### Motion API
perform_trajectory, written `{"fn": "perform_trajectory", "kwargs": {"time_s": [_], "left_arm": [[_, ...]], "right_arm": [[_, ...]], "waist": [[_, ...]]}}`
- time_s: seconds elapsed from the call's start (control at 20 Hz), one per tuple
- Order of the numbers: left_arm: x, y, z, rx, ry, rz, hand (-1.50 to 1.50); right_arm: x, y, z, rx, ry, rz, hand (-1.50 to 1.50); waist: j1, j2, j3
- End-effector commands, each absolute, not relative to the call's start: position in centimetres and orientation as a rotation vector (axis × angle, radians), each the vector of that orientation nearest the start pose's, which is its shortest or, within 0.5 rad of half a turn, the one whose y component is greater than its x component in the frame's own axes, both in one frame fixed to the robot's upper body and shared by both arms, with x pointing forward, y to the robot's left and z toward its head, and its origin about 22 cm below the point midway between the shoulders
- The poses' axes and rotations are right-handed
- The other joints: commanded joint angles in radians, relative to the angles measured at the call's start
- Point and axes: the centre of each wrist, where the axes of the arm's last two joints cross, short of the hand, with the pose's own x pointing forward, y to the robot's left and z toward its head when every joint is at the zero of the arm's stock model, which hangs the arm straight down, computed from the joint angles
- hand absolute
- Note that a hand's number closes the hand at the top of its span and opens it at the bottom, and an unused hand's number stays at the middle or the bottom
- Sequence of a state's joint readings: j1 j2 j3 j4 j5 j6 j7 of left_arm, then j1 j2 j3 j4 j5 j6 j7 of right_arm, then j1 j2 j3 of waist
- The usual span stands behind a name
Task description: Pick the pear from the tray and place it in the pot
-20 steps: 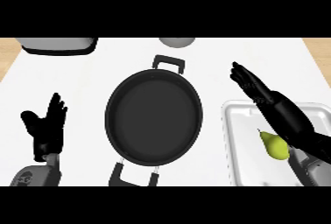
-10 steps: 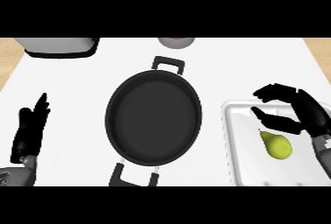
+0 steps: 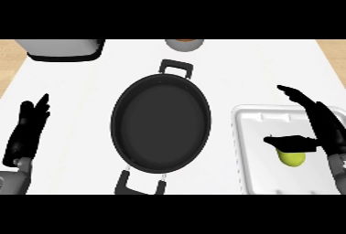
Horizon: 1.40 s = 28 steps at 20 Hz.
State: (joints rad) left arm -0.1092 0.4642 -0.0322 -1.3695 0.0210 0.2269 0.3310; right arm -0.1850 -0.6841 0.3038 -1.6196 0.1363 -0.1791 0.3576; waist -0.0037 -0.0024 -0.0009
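Observation:
A yellow-green pear lies in the white tray at the right of the counter. My right hand hovers over the tray, open, its fingers stretched toward the upper left. Its thumb reaches across the top of the pear and hides the pear's upper part. The black oval pot with two handles sits in the middle of the counter with nothing in it. My left hand rests open at the left edge, fingers up, far from the pot and tray.
A grey appliance stands at the far left corner. A small round vessel sits at the back, behind the pot's far handle. The near handle points toward me. Wooden floor shows past both counter ends.
My right hand has dropped lower over the tray and uncurled its fingers, bringing the thumb onto the pear's top. The left hand has shifted slightly. Pear and pot have not moved.

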Motion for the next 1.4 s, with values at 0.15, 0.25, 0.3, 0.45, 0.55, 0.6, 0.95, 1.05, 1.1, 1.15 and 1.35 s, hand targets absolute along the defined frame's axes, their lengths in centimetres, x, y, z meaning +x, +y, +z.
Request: {"fn": "perform_trajectory", "kwargs": {"time_s": [0.15,0.25,0.3,0.45,0.55,0.6,0.95,1.05,1.1,1.15,1.35], "left_arm": [[26.9,31.7,1.8,0.501,-1.166,-0.127,0.0],[26.8,32.5,2.6,0.508,-1.16,-0.114,0.0],[27.1,31.0,2.0,0.494,-1.172,-0.115,0.0],[27.1,31.9,3.1,0.507,-1.161,-0.122,0.0],[26.7,33.1,2.8,0.513,-1.173,-0.116,0.0],[27.2,31.9,2.9,0.48,-1.164,-0.133,0.0],[27.0,31.9,3.9,0.516,-1.171,-0.113,0.0],[27.6,33.5,2.8,0.529,-1.162,-0.09,0.0],[25.7,33.2,3.5,0.509,-1.163,-0.107,0.0],[26.2,34.2,2.3,0.513,-1.158,-0.092,0.0],[25.1,33.4,3.2,0.521,-1.167,-0.109,0.0]], "right_arm": [[29.3,-29.5,15.7,-0.811,-1.028,0.904,-1.5],[28.7,-29.2,16.7,-0.781,-0.942,0.987,-1.5],[29.7,-28.2,16.6,-0.761,-0.887,1.017,-1.5],[29.8,-28.8,16.9,-0.691,-0.739,1.131,-1.5],[30.1,-27.4,17.0,-0.658,-0.625,1.179,-1.5],[31.1,-27.7,18.8,-0.625,-0.609,1.199,-1.5],[31.5,-25.7,17.7,-0.582,-0.475,1.206,-1.5],[32.2,-26.5,17.1,-0.577,-0.465,1.205,-1.5],[31.6,-26.5,16.7,-0.595,-0.448,1.183,-1.5],[31.3,-25.9,14.4,-0.599,-0.438,1.174,-1.5],[32.8,-27.3,15.1,-0.581,-0.439,1.157,-1.5]], "waist": [[0.025,0.003,-0.002],[0.014,-0.001,-0.001],[0.028,0.004,-0.002],[0.02,0.003,-0.001],[0.026,0.002,-0.002],[0.028,0.004,-0.002],[0.013,0.0,0.0],[0.008,0.004,-0.001],[0.015,-0.001,0.0],[0.01,0.002,0.0],[0.014,0.001,0.001]]}}
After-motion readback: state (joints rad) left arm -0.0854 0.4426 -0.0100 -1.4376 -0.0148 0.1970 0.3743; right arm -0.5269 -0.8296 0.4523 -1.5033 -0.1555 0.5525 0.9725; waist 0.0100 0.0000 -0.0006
